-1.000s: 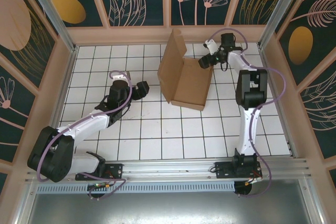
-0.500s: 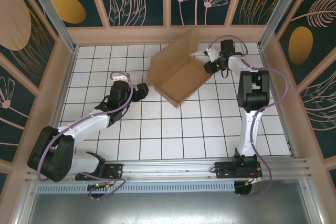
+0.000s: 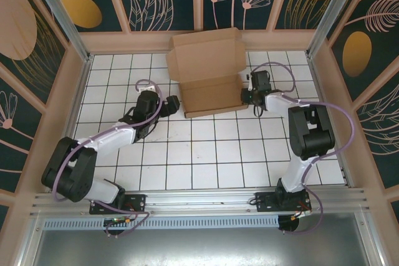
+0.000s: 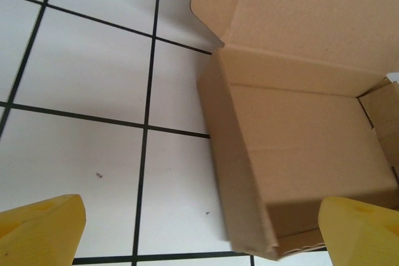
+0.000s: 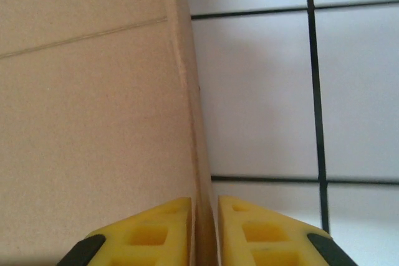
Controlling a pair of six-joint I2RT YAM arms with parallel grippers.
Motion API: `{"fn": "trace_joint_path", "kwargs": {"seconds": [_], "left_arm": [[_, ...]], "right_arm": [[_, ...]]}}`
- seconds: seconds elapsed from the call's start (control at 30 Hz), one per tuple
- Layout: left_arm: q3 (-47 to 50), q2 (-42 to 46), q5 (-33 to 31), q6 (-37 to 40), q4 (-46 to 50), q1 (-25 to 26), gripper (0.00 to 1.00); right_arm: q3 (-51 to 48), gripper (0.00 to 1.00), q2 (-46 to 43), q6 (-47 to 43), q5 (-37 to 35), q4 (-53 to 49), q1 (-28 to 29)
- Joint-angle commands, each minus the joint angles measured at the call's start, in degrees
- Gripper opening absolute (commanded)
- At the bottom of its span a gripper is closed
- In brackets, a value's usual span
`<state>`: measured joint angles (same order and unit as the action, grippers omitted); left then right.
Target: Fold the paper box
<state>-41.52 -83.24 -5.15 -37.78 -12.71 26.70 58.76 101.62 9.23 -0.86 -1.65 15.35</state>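
Note:
The paper box [image 3: 212, 95] is brown cardboard and lies as a shallow tray at the back middle of the tiled floor. Its lid [image 3: 206, 54] stands up against the back wall. My right gripper [image 3: 244, 96] is shut on the box's right side wall; in the right wrist view the yellow fingers [image 5: 149, 235] pinch that thin wall of the box [image 5: 93, 104]. My left gripper [image 3: 173, 105] is open just left of the box. In the left wrist view the box's [image 4: 299, 129] near left corner sits between the wide-apart fingertips [image 4: 43, 232], touching neither.
A wooden rim [image 3: 199, 38] runs along the back, with side walls left and right. The box lid leans close to the back rim. White tiled floor [image 3: 206, 154] stretches in front of the box to the metal rail [image 3: 199, 200] at the arm bases.
The right gripper has shut on the box's side wall and swung the box round on the floor, lid toward the back. The left arm has barely moved and is now by the box's left side.

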Motion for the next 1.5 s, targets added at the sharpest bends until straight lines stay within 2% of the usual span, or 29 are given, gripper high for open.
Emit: {"fn": "trace_joint_path", "kwargs": {"seconds": [0.0,0.13,0.4,0.5,0.63,0.73,0.8,0.93,1.0,1.07,1.23,1.3,1.47], "left_arm": [[-2.7,-2.4,2.4,-2.9,1.0,0.3,0.93],[-6.2,-6.7,3.4,-2.2,3.6,0.2,0.85],[-10.0,-13.0,1.5,-0.6,3.1,0.3,0.63],[-12.8,-16.6,1.8,0.2,3.6,0.2,0.58],[-15.8,-20.3,2.2,1.0,4.1,0.3,0.52],[-17.2,-22.3,2.7,1.7,4.5,0.3,0.41],[-18.0,-23.5,3.2,2.1,4.8,0.3,0.33],[-19.0,-25.6,3.7,3.2,5.2,0.3,0.21],[-19.1,-25.9,3.6,3.7,5.5,0.3,0.18],[-19.4,-26.3,3.5,4.3,6.1,0.3,0.12],[-19.7,-26.4,3.4,5.0,7.5,0.3,0.07],[-19.9,-26.5,3.2,5.0,8.3,0.3,0.01],[-20.5,-26.6,2.8,5.2,10.7,0.4,0.00]], "right_arm": [[-5.4,0.19,-4.6,11.2,-9.5,7.8,2.3],[-10.6,0.20,-7.7,16.2,-6.8,12.8,4.9],[-13.2,0.25,-11.5,16.0,-4.4,12.7,5.3],[-14.0,0.37,-12.9,16.0,-2.7,12.8,5.3],[-18.3,0.58,-18.7,14.1,-4.8,15.8,5.4],[-23.1,0.60,-24.3,13.3,-6.3,17.5,4.6],[-25.7,0.57,-27.3,13.6,-4.9,17.4,3.7],[-30.4,0.45,-31.0,14.6,1.4,17.4,2.9],[-32.6,0.40,-31.5,15.4,4.9,19.3,3.0],[-34.5,0.32,-30.6,17.4,8.4,23.0,3.1],[-35.1,0.19,-25.6,21.1,13.6,29.7,4.0],[-34.5,0.17,-23.7,22.3,15.0,30.3,4.1],[-36.1,0.16,-24.2,24.0,14.3,30.8,4.5]]}}
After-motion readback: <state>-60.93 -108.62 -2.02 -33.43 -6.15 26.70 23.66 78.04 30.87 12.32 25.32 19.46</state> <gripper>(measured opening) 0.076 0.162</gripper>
